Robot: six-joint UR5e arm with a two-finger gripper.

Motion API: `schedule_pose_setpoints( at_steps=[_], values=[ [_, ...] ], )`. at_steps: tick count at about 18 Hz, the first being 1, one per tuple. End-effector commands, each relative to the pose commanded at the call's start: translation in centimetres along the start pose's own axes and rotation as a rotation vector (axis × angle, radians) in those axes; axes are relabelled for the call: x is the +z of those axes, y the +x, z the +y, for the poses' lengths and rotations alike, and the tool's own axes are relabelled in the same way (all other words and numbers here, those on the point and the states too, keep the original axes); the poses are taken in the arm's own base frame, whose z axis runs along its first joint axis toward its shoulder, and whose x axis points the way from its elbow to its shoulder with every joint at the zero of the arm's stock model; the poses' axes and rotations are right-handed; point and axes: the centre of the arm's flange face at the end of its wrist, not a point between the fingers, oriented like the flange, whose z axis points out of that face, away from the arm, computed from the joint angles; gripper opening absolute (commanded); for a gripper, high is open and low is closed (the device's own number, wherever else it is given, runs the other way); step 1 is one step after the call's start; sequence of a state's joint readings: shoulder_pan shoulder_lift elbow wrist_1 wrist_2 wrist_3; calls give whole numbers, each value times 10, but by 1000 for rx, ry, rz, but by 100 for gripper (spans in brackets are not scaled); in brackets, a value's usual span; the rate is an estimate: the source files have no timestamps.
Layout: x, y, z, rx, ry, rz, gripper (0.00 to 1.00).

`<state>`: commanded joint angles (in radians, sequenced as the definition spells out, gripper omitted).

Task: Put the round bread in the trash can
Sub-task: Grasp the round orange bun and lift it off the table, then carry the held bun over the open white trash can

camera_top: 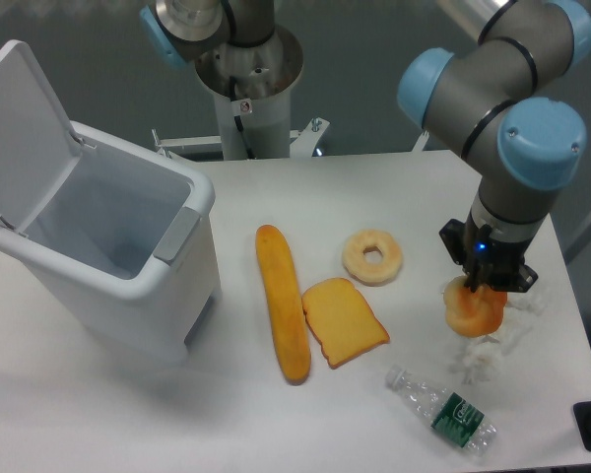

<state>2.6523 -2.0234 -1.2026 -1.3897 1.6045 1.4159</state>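
Observation:
The round bread (472,312), a puffy golden-orange bun, is at the right side of the table, directly under my gripper (485,292). The gripper's fingers reach down onto its top and look closed on it; the fingertips are hidden behind the bun and the wrist. Whether the bun rests on the table or hangs just above it is unclear. The trash can (128,286), a large white bin with a grey front latch, stands at the left of the table with its flip lid (22,128) open and upright. Its inside looks empty.
A long baguette (282,315), a flat toast slice (344,321) and a pale ring-shaped bagel (372,256) lie between the bun and the bin. A crushed plastic bottle (443,409) lies at the front right. Crumpled clear wrap (492,355) lies beside the bun.

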Motion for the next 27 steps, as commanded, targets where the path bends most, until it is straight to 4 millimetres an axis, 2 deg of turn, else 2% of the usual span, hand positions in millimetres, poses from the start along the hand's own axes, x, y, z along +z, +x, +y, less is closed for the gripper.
schedule_pose_setpoints(
  at_steps=[4, 5, 6, 10, 12, 15, 18, 20, 24, 27],
  values=[
    [-52, 34, -24, -30, 18, -20, 0],
    [-63, 46, -37, -40, 29, -32, 0],
    [-73, 59, -47, -46, 49, -39, 0],
    [-121, 112, -65, -82, 187, -53, 0],
    [-142, 140, -83, -79, 234, -60, 0],
    [-160, 178, -120, -97, 302, -46, 0],
    [-181, 220, -147, -79, 348, -35, 0],
    [-185, 253, -166, -67, 366, -10, 0],
    [-196, 291, -193, -32, 408, 15, 0],
    [-198, 316, -199, 4, 407, 26, 1]
  ],
)
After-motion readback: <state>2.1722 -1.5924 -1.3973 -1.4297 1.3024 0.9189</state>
